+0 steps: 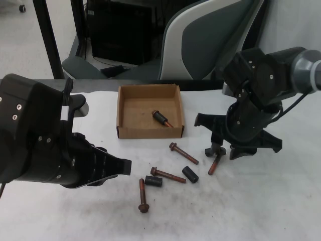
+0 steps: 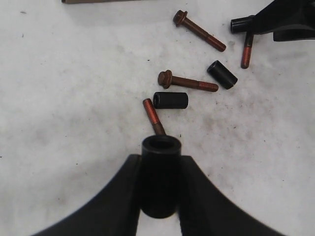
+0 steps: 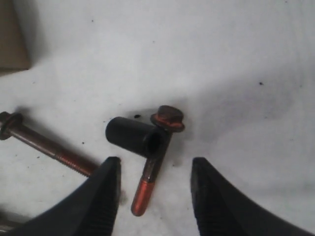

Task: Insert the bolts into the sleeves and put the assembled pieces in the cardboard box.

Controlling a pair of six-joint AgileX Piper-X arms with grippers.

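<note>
The white bench top (image 1: pixel 261 211) carries all the work. At its far side, between the two arms, sits the brown open-topped cardboard box (image 1: pixel 120 113), and on its floor lies one assembled piece (image 1: pixel 161 118), a rust-coloured bolt seated in a black sleeve. That pairing looks finished, so roughly a fifth of the job appears done. The left gripper (image 2: pixel 161 160) hangs over the near part of the bench with its fingers closed narrowly around a short black cylindrical held sleeve (image 2: pixel 161 187), bore facing forward. The right gripper (image 3: pixel 155 179) hovers low over the bench with its fingers spread wide and nothing between them. Just ahead of them lie a rust-coloured flanged right-hand bolt (image 3: pixel 156 164) and a black right-hand sleeve (image 3: pixel 132 136), which touches the shank just under the head. Three more loose bolts lie on the bench between the arms: a far bolt (image 1: pixel 183 153) nearest the box, a middle bolt (image 1: pixel 168 174), and a near bolt (image 1: pixel 143 196) just ahead of the left gripper. Two loose black sleeves lie among them: a middle sleeve (image 1: pixel 153 181) and an outer sleeve (image 1: pixel 190 174). By this count, four bolts and four sleeves are left to mate and box.
</note>
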